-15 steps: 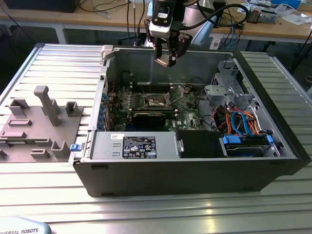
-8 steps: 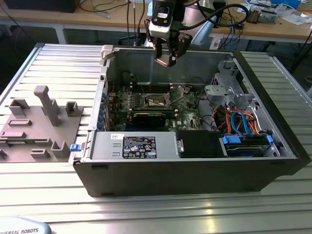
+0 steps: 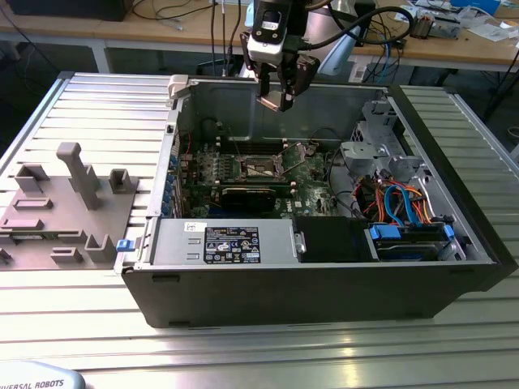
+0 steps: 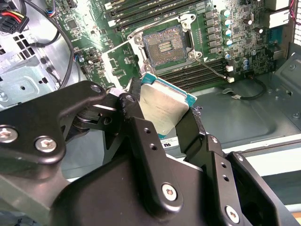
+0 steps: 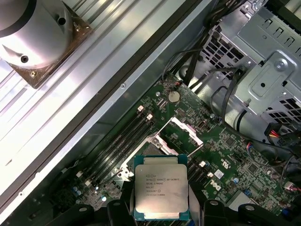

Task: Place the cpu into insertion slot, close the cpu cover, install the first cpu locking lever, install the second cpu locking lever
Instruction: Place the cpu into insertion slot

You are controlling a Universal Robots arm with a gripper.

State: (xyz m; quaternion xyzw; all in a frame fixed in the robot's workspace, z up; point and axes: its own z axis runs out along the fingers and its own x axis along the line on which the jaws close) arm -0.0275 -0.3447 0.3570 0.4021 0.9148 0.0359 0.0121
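Fingers [image 4: 193, 132] pinch cpu [image 4: 162, 110] over mobo [image 4: 89, 44]; second wrist view shows insertion slot [image 4: 163, 44] bare.

I work on a ribbed, silvery metal table [image 3: 89, 113] whose slats run lengthwise. A pale glare [image 3: 349, 344] lies across the slats nearest the camera. Behind the table stands a long wooden desk [image 3: 162, 34] on a white leg [image 3: 100, 57]. Dark cables [image 3: 174, 11] are strewn over it, with small clutter [image 3: 454, 20] toward the exterior view's right. The space beneath that desk is in shadow. In the first wrist view, the table's slats shine bright.
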